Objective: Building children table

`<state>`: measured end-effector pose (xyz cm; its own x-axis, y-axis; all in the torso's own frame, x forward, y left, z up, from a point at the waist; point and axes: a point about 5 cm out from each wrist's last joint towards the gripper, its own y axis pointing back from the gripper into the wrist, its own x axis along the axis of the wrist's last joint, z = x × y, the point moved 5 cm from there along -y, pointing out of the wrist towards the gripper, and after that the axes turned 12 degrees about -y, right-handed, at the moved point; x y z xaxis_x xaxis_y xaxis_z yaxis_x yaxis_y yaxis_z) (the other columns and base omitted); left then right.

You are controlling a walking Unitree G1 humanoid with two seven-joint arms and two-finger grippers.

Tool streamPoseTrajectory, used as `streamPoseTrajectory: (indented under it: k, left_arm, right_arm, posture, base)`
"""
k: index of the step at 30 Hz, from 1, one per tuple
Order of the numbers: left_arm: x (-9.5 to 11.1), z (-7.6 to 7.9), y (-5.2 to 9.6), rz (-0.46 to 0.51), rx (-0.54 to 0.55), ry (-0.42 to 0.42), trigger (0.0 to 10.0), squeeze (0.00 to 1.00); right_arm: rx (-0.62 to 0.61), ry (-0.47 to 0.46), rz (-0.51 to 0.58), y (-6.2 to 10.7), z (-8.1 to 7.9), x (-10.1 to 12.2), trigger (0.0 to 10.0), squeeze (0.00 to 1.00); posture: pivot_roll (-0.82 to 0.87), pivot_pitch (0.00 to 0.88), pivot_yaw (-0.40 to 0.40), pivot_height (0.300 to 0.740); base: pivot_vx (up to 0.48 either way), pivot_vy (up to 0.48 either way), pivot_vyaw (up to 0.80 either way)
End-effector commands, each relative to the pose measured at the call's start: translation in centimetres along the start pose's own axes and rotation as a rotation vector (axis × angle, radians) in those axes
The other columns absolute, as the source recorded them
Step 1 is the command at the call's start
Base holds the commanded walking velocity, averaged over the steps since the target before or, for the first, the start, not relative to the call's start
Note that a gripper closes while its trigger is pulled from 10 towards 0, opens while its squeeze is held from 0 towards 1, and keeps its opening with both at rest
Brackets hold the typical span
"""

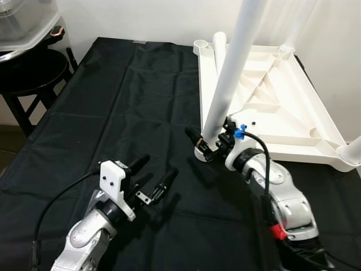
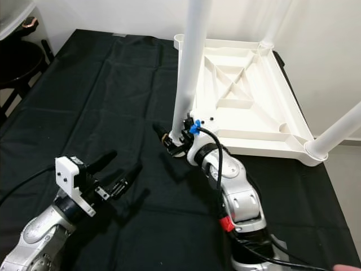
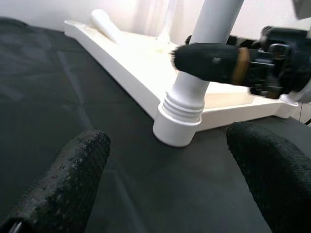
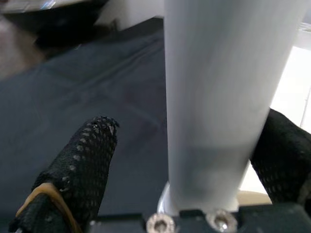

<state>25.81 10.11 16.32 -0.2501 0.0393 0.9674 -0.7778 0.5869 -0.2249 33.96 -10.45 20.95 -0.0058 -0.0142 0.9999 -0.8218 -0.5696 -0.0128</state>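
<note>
At the near corner socket point(image 3: 177, 130) of the upturned white tabletop point(image 1: 282, 113), my right gripper point(image 1: 210, 142) straddles the upright leg point(image 1: 228, 79) with fingers spread, so I should close squarely and twist without tilting, while my left gripper point(image 1: 151, 178) waits open nearby above the black cloth point(image 1: 113, 101).

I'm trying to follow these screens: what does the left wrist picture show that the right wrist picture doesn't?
Left wrist alone: the corner socket where the leg enters the upturned white tabletop, a loose leg lying in it, and the right hand seen from outside, at the leg.

Right wrist alone: a close look along the right hand's own fingers, one on each side of the leg.

Both: the upright white leg and the black cloth.
</note>
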Motion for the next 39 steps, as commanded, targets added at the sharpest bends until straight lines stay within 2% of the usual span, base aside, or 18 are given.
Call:
streamPoseTrajectory:
  k: [1, 2, 3, 4, 6, 8, 9, 10, 14, 18, 22, 24, 26, 27, 30, 31, 33, 39]
  left_arm:
    - [0.0, 0.4, 0.1, -0.009, -0.012, 0.002, 10.0, 0.0]
    - [0.0, 0.4, 0.1, -0.009, -0.012, 0.002, 10.0, 0.0]
    - [0.0, 0.4, 0.1, -0.009, -0.012, 0.001, 10.0, 0.0]
    - [0.1, 0.5, 0.1, -0.009, -0.012, 0.002, 10.0, 0.0]
    - [0.1, 0.5, 0.2, -0.008, -0.011, 0.002, 10.0, 0.0]
    - [0.2, 0.6, 0.2, -0.008, -0.011, 0.002, 10.0, 0.0]
    - [0.2, 0.6, 0.2, -0.008, -0.01, 0.003, 10.0, 0.0]
    - [0.2, 0.6, 0.2, -0.007, -0.009, 0.003, 10.0, 0.0]
    - [0.3, 0.6, 0.2, -0.006, -0.008, 0.003, 10.0, 0.0]
    - [0.4, 0.6, 0.2, -0.007, -0.007, 0.003, 10.0, 0.0]
    - [0.4, 0.7, 0.2, -0.007, -0.007, 0.004, 10.0, 0.0]
    - [0.4, 0.6, 0.3, -0.007, -0.006, 0.005, 10.0, 0.0]
    - [0.5, 0.6, 0.3, -0.007, -0.005, 0.005, 10.0, 0.0]
    - [0.5, 0.6, 0.3, -0.007, -0.005, 0.005, 10.0, 0.0]
    - [0.4, 0.5, 0.2, -0.007, -0.006, 0.006, 10.0, 0.0]
    - [0.4, 0.5, 0.2, -0.007, -0.006, 0.006, 10.0, 0.0]
    - [0.3, 0.5, 0.1, -0.008, -0.007, 0.006, 10.0, 0.0]
    - [0.2, 0.5, 0.0, -0.008, -0.005, 0.006, 10.0, 0.0]
  right_arm:
    - [0.075, -0.004, -0.01, -0.1, 0.1, 0.0, 10.0, 1.0]
    - [0.075, -0.004, -0.01, -0.1, 0.1, 0.0, 10.0, 1.0]
    - [0.077, 0.021, -0.009, -0.1, 1.1, 0.4, 10.0, 0.85]
    - [0.082, 0.043, 0.002, -0.1, 2.2, 1.1, 10.0, 0.0]
    - [0.094, 0.068, 0.02, -0.1, 3.4, 2.3, 10.0, 0.0]
    - [0.102, 0.072, 0.024, -0.1, 3.7, 2.7, 10.0, 0.0]
    - [0.109, 0.084, 0.029, -0.2, 3.8, 3.0, 4.3, 0.0]
    - [0.131, 0.083, 0.036, -0.3, 3.8, 3.4, 0.0, 0.0]
    - [0.175, 0.085, 0.037, -0.4, 3.3, 3.5, 0.0, 0.0]
    - [0.212, 0.074, 0.02, -0.5, 2.3, 2.6, 0.0, 0.0]
    - [0.166, 0.058, 0.011, -0.6, 2.5, 1.7, 0.0, 0.0]
    - [0.074, 0.051, 0.014, -0.6, 2.8, 1.0, 0.0, 0.0]
    - [-0.076, 0.015, 0.02, -0.4, 2.4, -0.3, 0.0, 0.0]
    - [-0.076, 0.015, 0.02, -0.4, 2.4, -0.3, 0.0, 0.0]
    - [-0.282, -0.055, -0.01, 0.5, 1.0, -2.9, 0.0, 0.0]
    - [-0.282, -0.055, -0.01, 0.5, 1.0, -2.9, 0.0, 0.0]
    - [-0.331, -0.101, -0.016, 0.7, -0.2, -3.9, 0.0, 0.0]
    - [-0.351, -0.087, 0.03, -0.3, -1.5, -3.1, 0.0, 0.0]
  posture:
    - [0.0, 0.201, -0.062, 0.74]
    - [0.0, 0.201, -0.062, 0.74]
    - [0.01, 0.204, -0.061, 0.74]
    - [0.01, 0.206, -0.063, 0.74]
    - [0.01, 0.208, -0.065, 0.74]
    - [0.01, 0.208, -0.065, 0.74]
    - [0.01, 0.208, -0.065, 0.74]
    - [0.01, 0.212, -0.067, 0.74]
    - [0.01, 0.212, -0.067, 0.74]
    - [0.02, 0.219, -0.064, 0.74]
    - [0.02, 0.219, -0.064, 0.74]
    - [0.01, 0.221, -0.07, 0.74]
    - [0.01, 0.221, -0.07, 0.74]
    - [0.01, 0.221, -0.07, 0.74]
    - [0.01, 0.215, -0.07, 0.74]
    - [0.01, 0.215, -0.07, 0.74]
    - [0.01, 0.211, -0.069, 0.74]
    - [0.01, 0.197, -0.07, 0.74]
  base:
    - [0.0, 0.0, 0.0]
    - [0.0, 0.0, 0.0]
    - [0.0, 0.0, 0.0]
    - [0.0, 0.0, 0.0]
    - [0.0, 0.0, 0.0]
    - [0.0, 0.0, 0.0]
    - [0.0, 0.0, 0.0]
    - [0.0, 0.0, 0.0]
    - [0.0, 0.0, 0.0]
    - [0.0, 0.0, 0.0]
    - [0.0, 0.0, 0.0]
    - [0.0, 0.0, 0.0]
    - [0.0, 0.0, 0.0]
    - [0.0, 0.0, 0.0]
    - [0.0, 0.0, 0.0]
    - [0.0, 0.0, 0.0]
    - [0.0, 0.0, 0.0]
    - [0.0, 0.0, 0.0]
